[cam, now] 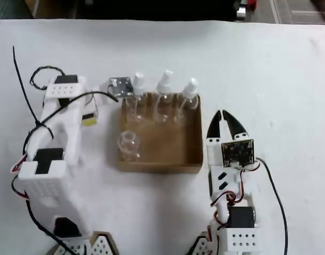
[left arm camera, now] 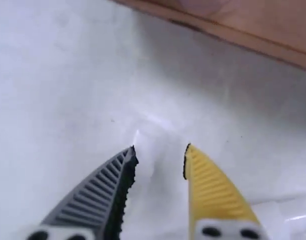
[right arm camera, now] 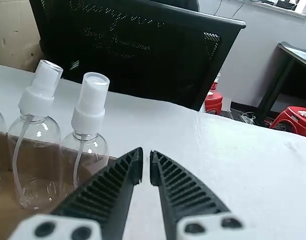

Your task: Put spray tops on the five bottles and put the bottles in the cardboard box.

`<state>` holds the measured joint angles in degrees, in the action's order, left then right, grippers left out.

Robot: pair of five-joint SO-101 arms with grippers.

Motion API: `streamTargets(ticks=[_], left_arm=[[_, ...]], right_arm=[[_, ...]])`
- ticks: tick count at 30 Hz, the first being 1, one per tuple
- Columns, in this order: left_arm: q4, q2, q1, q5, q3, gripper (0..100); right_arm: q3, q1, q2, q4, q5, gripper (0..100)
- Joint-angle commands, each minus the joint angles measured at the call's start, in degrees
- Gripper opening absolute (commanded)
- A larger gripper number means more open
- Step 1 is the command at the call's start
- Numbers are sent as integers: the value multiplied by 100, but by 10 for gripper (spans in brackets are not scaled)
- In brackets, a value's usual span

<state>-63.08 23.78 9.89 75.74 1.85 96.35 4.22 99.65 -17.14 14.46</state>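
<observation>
Currently, the cardboard box (cam: 160, 166) sits mid-surface (cam: 279, 69). Three capped bottles (cam: 163, 101) with spray tops stand along its far wall, and one uncapped bottle (cam: 128, 144) stands near its near-left corner. The left arm (cam: 59, 125) holds its jaws spread and empty over the surface, just outside the box's left wall. The right arm (cam: 231, 159) holds its jaws nearly pressed together and empty, beside the right wall.

A black mesh chair (right arm camera: 143, 45) is standing beyond the white table's (right arm camera: 253, 165) far edge, and red stools (right arm camera: 293, 122) are sitting on the floor to its right.
</observation>
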Motion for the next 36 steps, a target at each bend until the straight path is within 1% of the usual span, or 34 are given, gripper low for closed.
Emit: streamTargets(ticks=[1, 11, 13, 15, 17, 20, 24, 28, 36], left_arm=[[97, -40, 66, 79, -273, 159], [97, 611, 66, 105, -510, 153], [53, 611, 66, 105, -545, 121], [-79, 576, 66, 123, -580, 69], [-220, 567, 57, 308, -580, 20], [-448, 567, 48, 448, -580, 31], [-519, 549, 66, 440, -580, 21], [-879, 163, 57, 457, -589, 21], [-1609, -1253, 57, 440, -545, 21]], right_arm=[[70, 40, -4, 4, 62, 18], [70, 40, -4, 4, 62, 18], [70, 40, -4, 4, 62, 18], [70, 40, -4, 4, 62, 18], [70, 40, -4, 4, 62, 18], [70, 40, -4, 4, 62, 18], [70, 40, -4, 4, 62, 18], [70, 40, -4, 4, 62, 18], [70, 40, -4, 4, 62, 18]])
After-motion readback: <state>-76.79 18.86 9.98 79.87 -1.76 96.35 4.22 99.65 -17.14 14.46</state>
